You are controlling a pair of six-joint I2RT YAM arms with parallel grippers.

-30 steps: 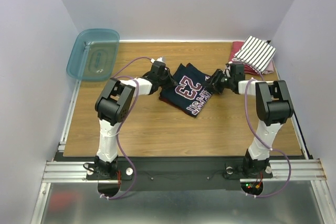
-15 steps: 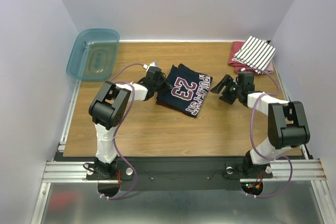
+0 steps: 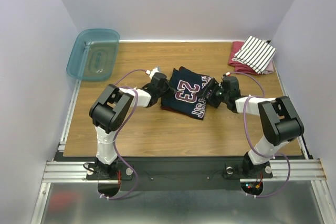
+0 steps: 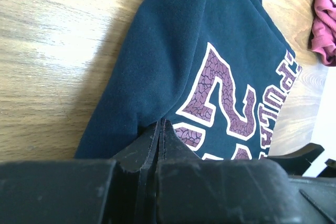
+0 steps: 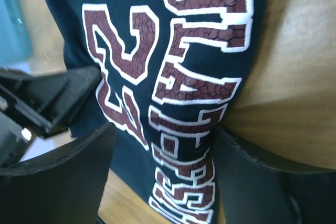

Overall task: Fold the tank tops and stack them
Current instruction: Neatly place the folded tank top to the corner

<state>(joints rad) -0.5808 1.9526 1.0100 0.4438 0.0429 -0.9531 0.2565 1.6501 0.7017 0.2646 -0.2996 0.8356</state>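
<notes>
top external: wood table (image 3: 157,129), pale walls (image 3: 178,3); left pincer (image 3: 165,88) clamps the navy tank top (image 3: 185,92), right pincer (image 3: 213,96) gapes.

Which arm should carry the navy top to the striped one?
Right, probably. The striped top lies on its side, and the right gripper is open astride the navy top. The left gripper pinches the opposite edge, farther away.

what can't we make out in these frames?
Top view: red cloth mostly covered by the striped tank top; garment type unclear.
Left wrist view: how many layers of the navy tank top the left gripper pinches; its own fingers hide that.
Right wrist view: lettering beside the 23 runs off the top and bottom edges; unreadable in full.
</notes>
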